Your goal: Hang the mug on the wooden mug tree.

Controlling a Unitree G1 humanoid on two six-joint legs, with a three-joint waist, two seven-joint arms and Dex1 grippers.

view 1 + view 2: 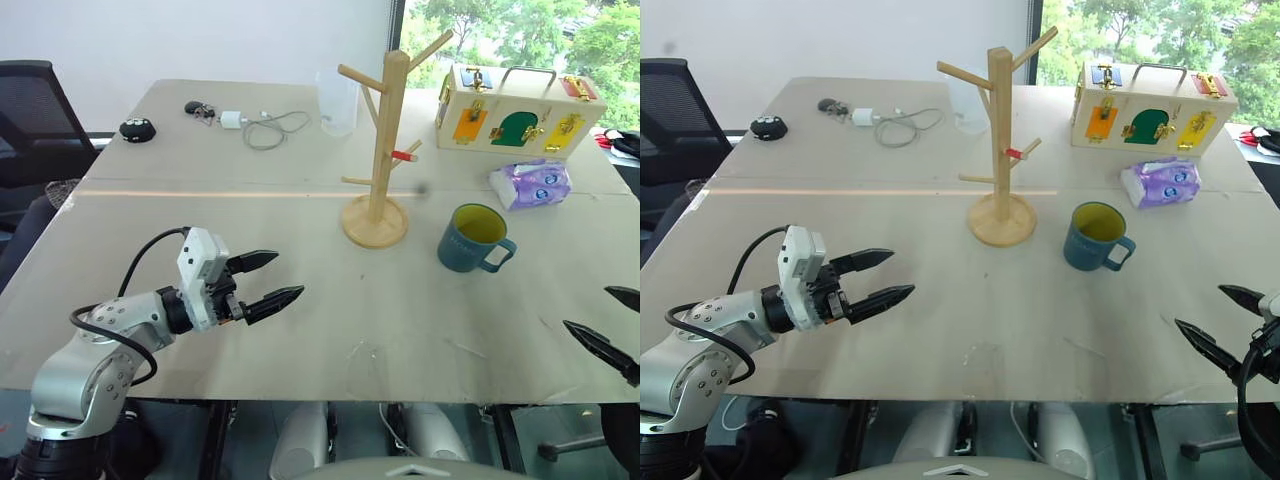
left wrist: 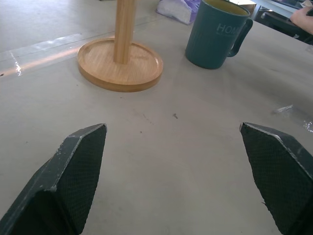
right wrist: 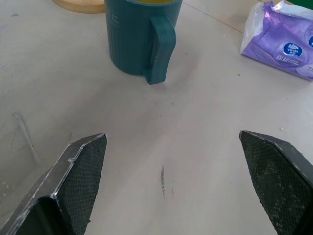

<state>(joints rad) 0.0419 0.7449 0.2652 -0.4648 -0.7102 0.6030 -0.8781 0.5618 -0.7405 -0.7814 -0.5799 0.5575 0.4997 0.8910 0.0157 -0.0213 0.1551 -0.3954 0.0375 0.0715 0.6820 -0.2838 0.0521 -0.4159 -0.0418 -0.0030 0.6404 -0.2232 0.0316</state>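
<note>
Mug (image 1: 473,238): teal-blue glazed ceramic, cylindrical, yellow-green inside, one loop handle turned toward the table's near right; stands upright on the table, just right of the tree's base, not touching it.
Mug tree (image 1: 379,150): pale wood, slim round pole on a flat disc base with a raised rim; angled peg branches, one red-tipped; no mug on any peg.
Table (image 1: 300,330): matte beige top, lightly scuffed, a seam across its middle.
Left gripper (image 1: 266,282): two black tapered fingers with a cross-hatched texture, spread apart, nothing held; hovers over the near left of the table.
Right gripper (image 1: 1218,322): fingers parted wide, empty, at the near right edge, aimed at the mug's handle.
Tissue pack (image 1: 531,184): soft purple plastic, behind the mug.
Clear cup (image 1: 338,100): translucent, behind the tree.
</note>
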